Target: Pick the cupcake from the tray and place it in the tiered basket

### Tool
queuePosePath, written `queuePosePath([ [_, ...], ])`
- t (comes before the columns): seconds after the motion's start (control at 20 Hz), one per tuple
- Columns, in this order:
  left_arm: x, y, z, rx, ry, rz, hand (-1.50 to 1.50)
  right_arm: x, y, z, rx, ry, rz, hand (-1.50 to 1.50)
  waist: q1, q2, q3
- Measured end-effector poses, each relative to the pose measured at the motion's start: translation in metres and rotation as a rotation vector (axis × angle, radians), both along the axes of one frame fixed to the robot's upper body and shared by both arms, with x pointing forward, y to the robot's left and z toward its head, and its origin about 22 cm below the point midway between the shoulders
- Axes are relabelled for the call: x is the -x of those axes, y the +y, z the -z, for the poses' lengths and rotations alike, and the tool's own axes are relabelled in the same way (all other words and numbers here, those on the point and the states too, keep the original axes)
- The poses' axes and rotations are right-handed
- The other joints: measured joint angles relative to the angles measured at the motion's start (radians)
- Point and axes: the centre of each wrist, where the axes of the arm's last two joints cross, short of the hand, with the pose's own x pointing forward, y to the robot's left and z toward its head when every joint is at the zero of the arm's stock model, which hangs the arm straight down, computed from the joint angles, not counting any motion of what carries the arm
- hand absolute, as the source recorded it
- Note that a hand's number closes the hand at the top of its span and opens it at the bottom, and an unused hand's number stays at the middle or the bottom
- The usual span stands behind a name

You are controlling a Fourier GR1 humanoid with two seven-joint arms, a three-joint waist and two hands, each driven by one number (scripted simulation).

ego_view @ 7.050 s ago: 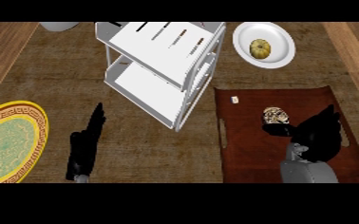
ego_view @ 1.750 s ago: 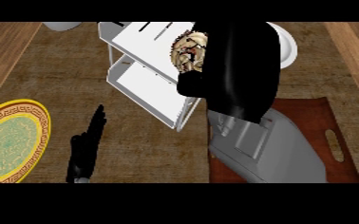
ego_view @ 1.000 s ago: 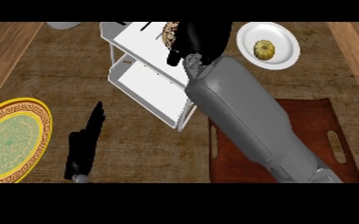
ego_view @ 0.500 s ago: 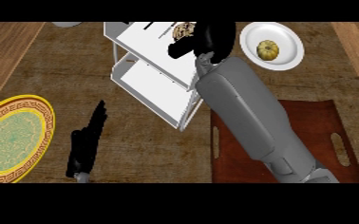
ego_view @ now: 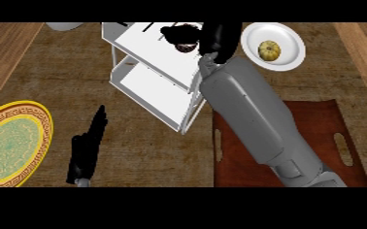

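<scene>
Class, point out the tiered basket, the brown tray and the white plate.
tiered basket [ego_view: 154, 89], head view, lower shelf.
brown tray [ego_view: 326, 121], head view, bare floor.
white plate [ego_view: 287, 34], head view, rim.

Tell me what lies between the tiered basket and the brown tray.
In the head view, the right forearm crosses between the tiered basket and the brown tray; beneath it, counter.

Grey forearm casings, black left hand [ego_view: 86, 148], black right hand [ego_view: 219, 41]

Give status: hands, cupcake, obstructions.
Right hand over tiered basket top shelf, curled round cupcake. Left hand open, resting on counter. Nothing in the way.
</scene>
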Motion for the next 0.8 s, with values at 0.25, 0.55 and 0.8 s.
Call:
queuePosePath([
  [0.25, 0.007, 0.006, 0.003, 0.004, 0.017, -0.043, 0.0, 0.0, -0.016, -0.002, -0.02, -0.11, 0.148, -1.5, -0.043, -0.014, -0.001],
  [0.55, 0.016, 0.017, 0.004, 0.007, 0.03, -0.09, 0.0, 0.02, -0.066, -0.006, -0.081, -0.183, 0.291, -1.5, -0.093, -0.03, 0.0],
  [0.8, 0.021, 0.021, 0.005, 0.003, 0.037, -0.121, 0.0, 0.064, -0.113, -0.002, -0.149, -0.211, 0.352, -1.5, -0.125, -0.036, 0.001],
])
